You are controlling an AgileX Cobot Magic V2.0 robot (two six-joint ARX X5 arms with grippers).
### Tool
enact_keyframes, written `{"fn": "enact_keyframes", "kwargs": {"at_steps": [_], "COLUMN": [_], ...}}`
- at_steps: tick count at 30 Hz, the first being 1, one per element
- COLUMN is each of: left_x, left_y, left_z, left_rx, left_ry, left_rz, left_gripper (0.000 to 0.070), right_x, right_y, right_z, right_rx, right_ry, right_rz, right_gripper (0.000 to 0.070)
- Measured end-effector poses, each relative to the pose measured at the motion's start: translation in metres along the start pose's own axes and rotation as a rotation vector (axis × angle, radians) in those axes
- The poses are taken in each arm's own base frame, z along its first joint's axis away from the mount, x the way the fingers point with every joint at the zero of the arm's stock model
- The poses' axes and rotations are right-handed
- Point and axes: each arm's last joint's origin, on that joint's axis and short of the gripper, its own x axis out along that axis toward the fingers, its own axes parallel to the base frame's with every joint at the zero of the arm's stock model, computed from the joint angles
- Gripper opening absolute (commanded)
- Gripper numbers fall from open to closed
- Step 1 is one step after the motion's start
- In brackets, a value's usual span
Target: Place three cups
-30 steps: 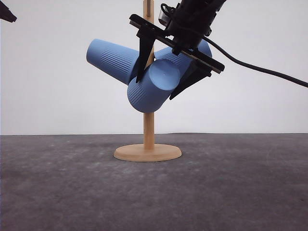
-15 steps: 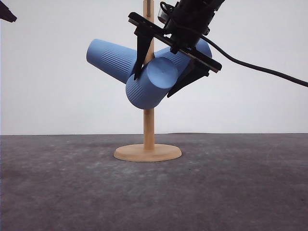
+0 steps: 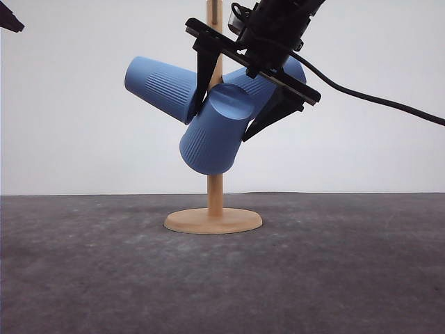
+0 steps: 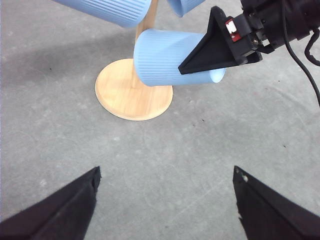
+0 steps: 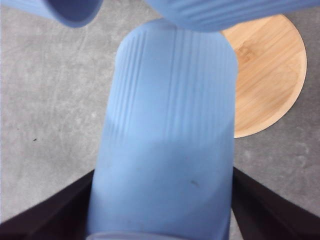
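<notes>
**Third blue cup tilted at the stand, right pincer spread around its base**

The tan wooden stand, a round base with a slim upright post, sits on the grey table towards its far edge, about midway between the left and right edges. Three light-blue ribbed tapered cups are gathered high up around the post. One ribbed light-blue cup juts out to the left of the post, its flat bottom pointing up and away. A second light-blue cup leans out on the right side, mostly hidden behind the black arm. The third light-blue cup is in front of the post, tilted with its flat bottom up and its mouth pointing down and to the left.

The right pincer reaches in from above, its two black fingers spread either side of the third cup's bottom end; in the front view the left finger lies against the cup's edge, the right one looks just beside it, so whether it grips I cannot tell. In the right wrist view that cup lies between the dark fingertips.

The left pincer hovers over bare table, wide open and holding nothing
</notes>
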Motion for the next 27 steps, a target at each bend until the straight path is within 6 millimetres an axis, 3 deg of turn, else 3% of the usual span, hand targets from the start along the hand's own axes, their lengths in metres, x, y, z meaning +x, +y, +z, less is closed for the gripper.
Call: {"fn": "enact_keyframes", "kwargs": {"at_steps": [3, 17, 27], "left_x": [0.000, 0.000, 0.000], "left_y": [0.000, 0.000, 0.000], "left_z": [0.000, -0.002, -0.002], "left_rx": [0.000, -0.006, -0.007], "left_ry": [0.000, 0.015, 0.019], "left_rz": [0.000, -0.001, -0.001], "left_gripper": [0.0516, 0.0516, 0.0516], "right_x": [0.000, -0.003, -0.057], "right_y": [0.000, 0.001, 0.011], "right_z": [0.000, 0.000, -0.003], "right_rx": [0.000, -0.002, -0.039], "right_ry": [-0.001, 0.012, -0.066], "right_rz": [0.002, 0.020, 0.039], "right_gripper": [0.0554, 0.0554, 0.0551]}}
